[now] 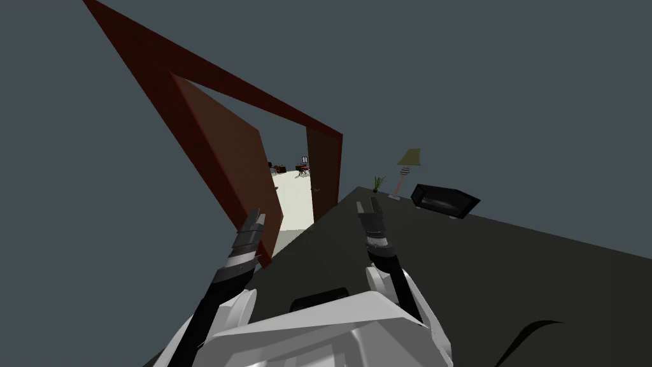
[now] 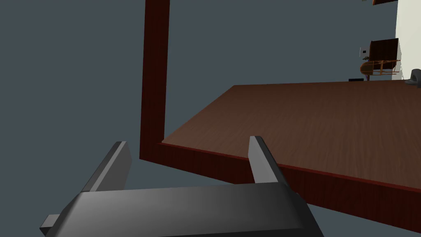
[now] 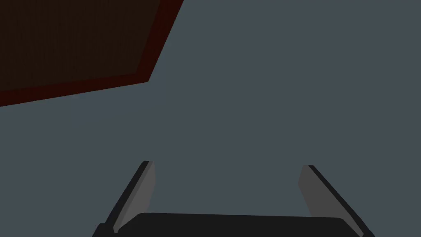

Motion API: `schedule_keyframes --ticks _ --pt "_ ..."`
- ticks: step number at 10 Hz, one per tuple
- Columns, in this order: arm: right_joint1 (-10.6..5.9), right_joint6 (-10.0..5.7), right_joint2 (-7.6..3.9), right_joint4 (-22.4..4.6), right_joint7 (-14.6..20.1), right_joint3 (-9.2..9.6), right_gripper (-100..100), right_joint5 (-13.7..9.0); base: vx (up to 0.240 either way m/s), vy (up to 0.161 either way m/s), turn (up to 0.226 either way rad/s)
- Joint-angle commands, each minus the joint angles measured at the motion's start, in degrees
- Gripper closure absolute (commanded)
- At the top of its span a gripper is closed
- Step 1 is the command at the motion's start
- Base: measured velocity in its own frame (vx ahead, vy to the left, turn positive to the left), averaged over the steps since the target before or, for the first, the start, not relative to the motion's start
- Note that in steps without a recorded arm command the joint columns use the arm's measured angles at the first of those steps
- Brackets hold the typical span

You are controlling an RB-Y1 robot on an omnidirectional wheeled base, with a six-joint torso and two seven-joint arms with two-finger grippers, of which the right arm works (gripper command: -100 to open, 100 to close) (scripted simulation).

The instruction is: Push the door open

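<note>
There is one door [image 1: 232, 159] with two leaves, a brown leaf hung on the left post of one dark red frame [image 1: 267, 102] and a darker one on the right post. The brown leaf stands partly open. The gap between its free edge and the darker leaf shows a pale floor [image 1: 294, 201] beyond, with a few small pieces of furniture too far off to name.

My left gripper [image 1: 256, 215] is raised at the door's lower part, close to the hinge side. In the left wrist view its two fingers [image 2: 117, 162] stand well apart with nothing between them. One of them rises in front of the frame's left post, beside the corner where the leaf meets the frame's post [image 2: 155, 78]. I cannot tell whether that finger touches the wood.

My right gripper [image 1: 366, 205] is held out over the dark floor [image 1: 509, 280], to the right of the doorway and apart from the door. Its two fingers [image 3: 142, 189] are also spread and hold nothing.

Along the floor's far edge, by the grey wall [image 1: 509, 95], stand three things in a row: one small plant [image 1: 378, 183], one floor lamp [image 1: 407, 167] with a yellowish shade, and one black couch [image 1: 444, 199].
</note>
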State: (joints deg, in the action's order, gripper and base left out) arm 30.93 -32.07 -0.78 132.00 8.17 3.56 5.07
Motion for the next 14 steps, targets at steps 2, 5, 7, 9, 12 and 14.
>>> schedule_keyframes --ticks 2,5,7,9,12,14 --pt "-1.01 -0.33 -0.65 -2.4 -0.2 0.32 -100 -0.1 0.094 -0.015 0.047" --pt "-2.94 -0.96 -1.65 -7.0 -0.5 0.93 -100 -0.4 0.148 -0.033 0.059" --pt "-4.37 -1.42 -2.26 -10.5 -0.7 1.39 -100 -0.7 0.184 -0.049 0.066" --pt "-5.23 -1.7 -2.56 -12.5 -0.9 1.66 -100 -0.8 0.123 -0.032 0.043" --pt "-7.01 -2.28 -3.15 -16.8 -1.2 2.23 -100 -1.0 0.118 -0.033 0.053" --pt "-8.02 -2.61 -3.4 -19.2 -1.4 2.55 -100 -1.2 0.095 -0.035 0.049"
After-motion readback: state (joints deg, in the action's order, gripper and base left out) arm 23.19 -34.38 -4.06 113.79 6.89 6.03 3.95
